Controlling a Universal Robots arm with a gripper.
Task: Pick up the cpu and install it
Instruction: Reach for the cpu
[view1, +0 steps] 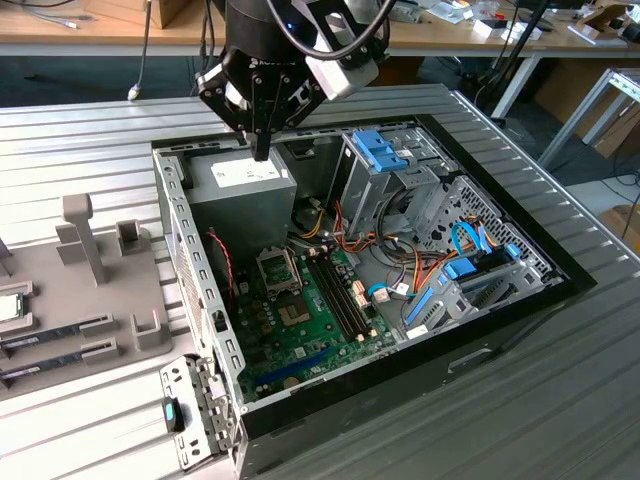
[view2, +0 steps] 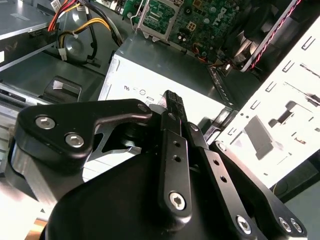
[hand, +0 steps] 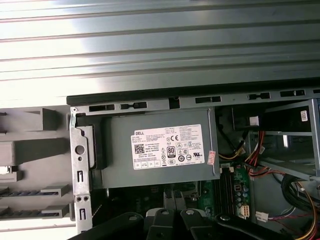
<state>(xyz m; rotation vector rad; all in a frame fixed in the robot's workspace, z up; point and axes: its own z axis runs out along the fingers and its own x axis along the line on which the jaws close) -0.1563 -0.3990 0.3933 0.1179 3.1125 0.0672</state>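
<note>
Judging progress: early, by the look of it; the cpu (view1: 7, 307) is not picked up, so both the grasp and the seating are left to do.
Landmark: the power supply (view1: 240, 185), a grey box with a white label, sits in a far corner of the open computer case (view1: 195, 270); every place below is given from it.
Cpu: well apart from the power supply, outside the case toward the exterior view's left; it lies flat on the grey holder tray (view1: 110, 290), cut by the frame's edge; nothing touches it.
Memory sticks (view1: 45, 335): on the same tray, near the cpu; likewise well apart from the power supply.
Socket (view1: 280, 270): on the motherboard (view1: 290, 325), just beside the power supply on its nearer side in the exterior view; a metal frame around a dark middle; probably empty, since the cpu lies on the tray, though the pictures do not settle it.
Gripper (view1: 261, 150): directly above the power supply, over the labelled top near its far edge; it appears to hang just clear of the lid, though contact cannot be ruled out.
Pincer: narrow; in the second wrist view the fingers (view2: 172, 115) stand pressed together with nothing between them.
Arm pose: the wrist points straight down at the power supply; the first wrist view looks squarely onto its label (hand: 169, 147).
</note>
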